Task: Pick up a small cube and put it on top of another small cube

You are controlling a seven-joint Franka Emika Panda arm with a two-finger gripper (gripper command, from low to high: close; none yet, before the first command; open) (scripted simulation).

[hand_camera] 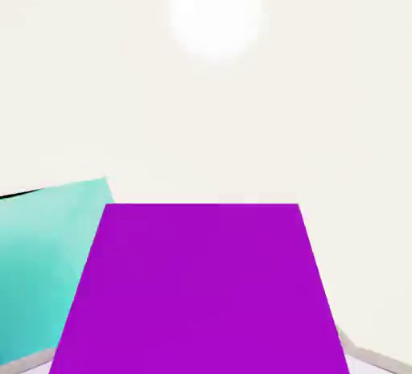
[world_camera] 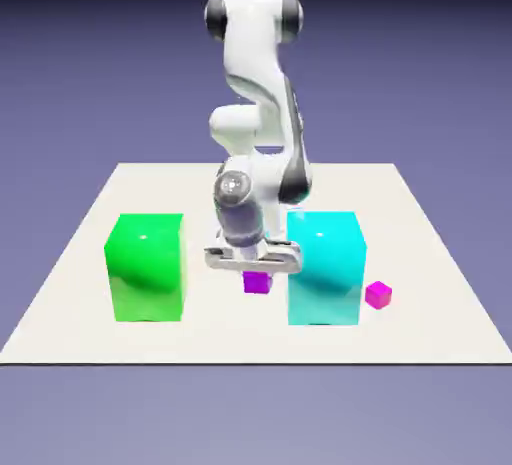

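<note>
My gripper (world_camera: 257, 275) points straight down between the two big cubes and is shut on a small magenta cube (world_camera: 258, 282), which sits at or just above the table. In the hand view that small cube (hand_camera: 199, 292) fills the lower middle and hides both fingertips. The other small magenta cube (world_camera: 377, 295) lies on the table to the exterior view's right of the cyan cube, apart from the gripper.
A large green cube (world_camera: 147, 266) stands to the exterior view's left of the gripper. A large cyan cube (world_camera: 325, 267) stands close on its right; its side (hand_camera: 44, 264) shows at the hand view's lower left. The cream table (world_camera: 90, 223) ends near the front.
</note>
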